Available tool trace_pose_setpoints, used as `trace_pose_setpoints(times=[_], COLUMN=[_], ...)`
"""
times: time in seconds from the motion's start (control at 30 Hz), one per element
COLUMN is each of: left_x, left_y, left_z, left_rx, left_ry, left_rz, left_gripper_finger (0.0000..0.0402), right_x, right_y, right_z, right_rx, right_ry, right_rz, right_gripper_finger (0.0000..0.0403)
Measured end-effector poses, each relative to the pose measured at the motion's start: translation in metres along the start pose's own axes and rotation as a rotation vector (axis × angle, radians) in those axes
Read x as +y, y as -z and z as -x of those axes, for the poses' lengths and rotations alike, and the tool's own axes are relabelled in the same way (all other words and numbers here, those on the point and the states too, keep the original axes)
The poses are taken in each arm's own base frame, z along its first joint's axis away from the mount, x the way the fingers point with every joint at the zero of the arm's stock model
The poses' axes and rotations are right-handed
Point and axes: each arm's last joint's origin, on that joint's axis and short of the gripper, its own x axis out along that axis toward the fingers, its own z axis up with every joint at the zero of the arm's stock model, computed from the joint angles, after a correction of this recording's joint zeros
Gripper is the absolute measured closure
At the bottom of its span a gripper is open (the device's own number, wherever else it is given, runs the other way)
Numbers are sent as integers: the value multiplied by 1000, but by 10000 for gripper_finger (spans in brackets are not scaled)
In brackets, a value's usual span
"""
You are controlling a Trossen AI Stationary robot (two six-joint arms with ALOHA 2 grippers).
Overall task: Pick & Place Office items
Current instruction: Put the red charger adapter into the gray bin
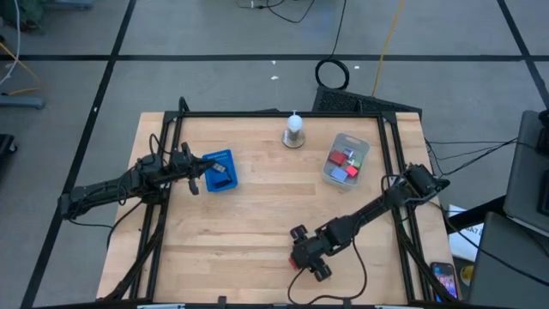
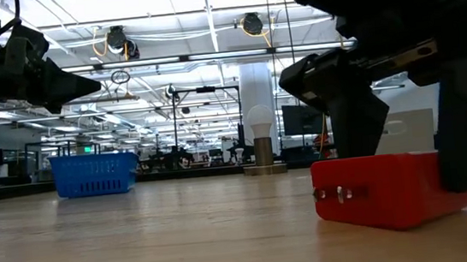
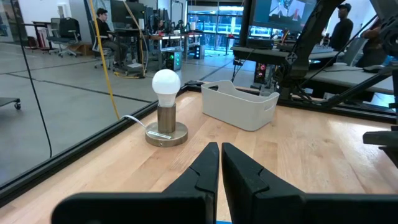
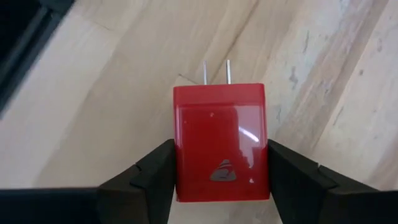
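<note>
The right gripper [image 4: 221, 163] is down low at the near edge of the wooden surface [image 1: 257, 215], well away from the grey tub [image 1: 346, 160]. Its jaws sit on either side of a red plug-in charger [image 4: 220, 142], a blocky little thing with two metal prongs pointing away from the wrist. The dark fingers [image 4: 146, 174] press right against both flanks of the red block, so the jaws look clamped on it, or as good as. From table height the charger [image 2: 383, 190] lies flat on the wood, with the right gripper [image 2: 407, 144] standing over it.

The grey tub stands toward the far right corner of the surface, and several other small pieces [image 1: 344, 162] lie inside it, red, blue and pale ones among them. Just to the left of the tub, near the far edge, a white bulb lamp [image 1: 294, 129] stands upright on a round base.

Much farther left of the tub, the left gripper [image 1: 190, 174] hovers just beside a flat blue box [image 1: 217, 169]. Its jaws are together, the two fingers [image 3: 202, 171] nearly touching, with nothing between them.

From table height a blue basket [image 2: 94, 173] shows off to the left, on the surface.
</note>
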Motion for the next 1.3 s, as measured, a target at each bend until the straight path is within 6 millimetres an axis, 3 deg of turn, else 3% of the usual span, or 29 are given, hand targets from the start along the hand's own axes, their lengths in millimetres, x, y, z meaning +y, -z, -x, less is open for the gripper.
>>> trace_pose_setpoints(times=[0.17, 0.27, 0.33, 0.47, 0.63, 0.77, 0.87, 1.03, 1.3], left_x=[0, 0, 0, 0, 0, 0, 0, 0, 0], left_y=[0, 0, 0, 0, 0, 0, 0, 0, 0], left_z=[0, 0, 0, 0, 0, 0, 0, 0, 0], left_rx=[0, 0, 0, 0, 0, 0, 0, 0, 0], left_ry=[0, 0, 0, 0, 0, 0, 0, 0, 0], left_rz=[0, -2, -4, 3, -11, -22, -24, -25, -19], left_gripper_finger=[382, 382, 382, 382, 382, 382, 382, 382, 382], right_x=[-6, -4, -3, -1, -4, -6, -8, -13, -15], right_y=[-4, -11, -17, -16, 23, 74, 118, 178, 216], right_z=[12, 34, 58, 130, 214, 257, 270, 268, 247], right_rx=[-24, -91, -169, -362, -580, -723, -864, -1009, -1029], right_ry=[-29, -8, 26, 132, 320, 405, 442, 522, 540], right_rz=[-135, -135, -127, -108, -176, -185, -204, -332, -379], right_gripper_finger=[202, 202, 202, 202, 202, 202, 202, 202, 202])
